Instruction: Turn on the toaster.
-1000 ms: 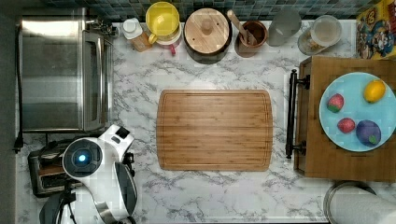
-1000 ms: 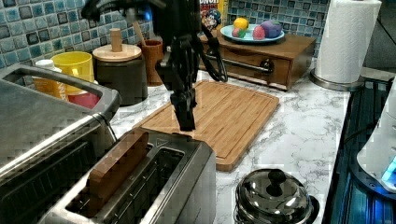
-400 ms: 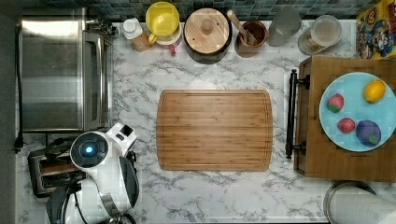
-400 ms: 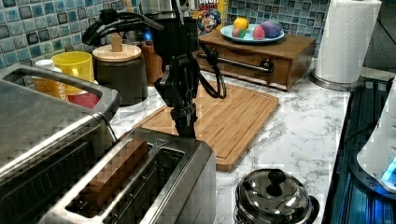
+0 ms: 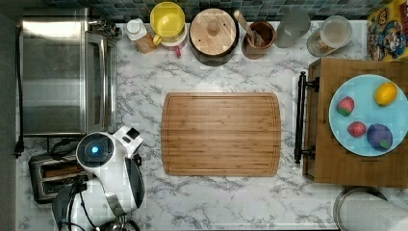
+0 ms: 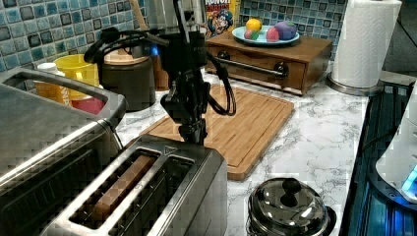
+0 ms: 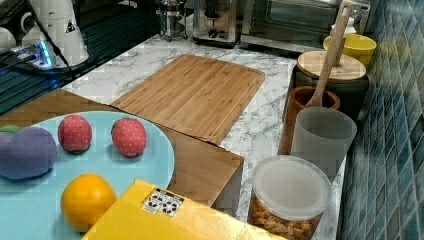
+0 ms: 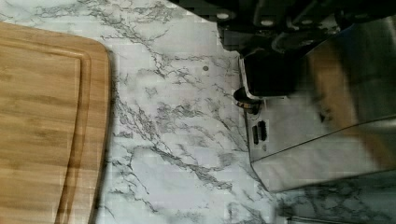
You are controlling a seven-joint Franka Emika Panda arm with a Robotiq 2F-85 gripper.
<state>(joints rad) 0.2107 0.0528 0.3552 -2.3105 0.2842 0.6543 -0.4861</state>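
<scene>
A white marble table (image 5: 231, 202) runs below a blue-tiled back wall, with a bamboo cutting board (image 5: 221, 134) lying flat at its middle. In the top view the toaster (image 5: 50, 175) stands at the lower left corner, just below the big steel toaster oven (image 5: 62, 72); in the left view it fills the foreground, a brown slice sitting in the slot nearer the oven (image 6: 120, 184). A small lidded steel pot (image 6: 287, 209) sits just beside the toaster on the left view's right. Along the wall stand a yellow cup (image 5: 167, 20), a dark jar with a wooden lid (image 5: 213, 30) and a brown crock holding a wooden spoon (image 5: 257, 34). A wooden drawer box (image 5: 361, 163) on the top view's right carries a blue plate (image 5: 358, 86) of toy fruit, with a paper towel roll (image 6: 363, 42) near it.

The claw (image 6: 193, 135) hangs at the toaster's far end, at the edge toward the board; whether it is spread or pressed together I cannot tell. The arm's white body (image 5: 113, 178) covers part of the toaster in the top view.

Against a second ago, the arm has dropped lower and come in closer to the toaster's end, while the table's other things lie unchanged.
</scene>
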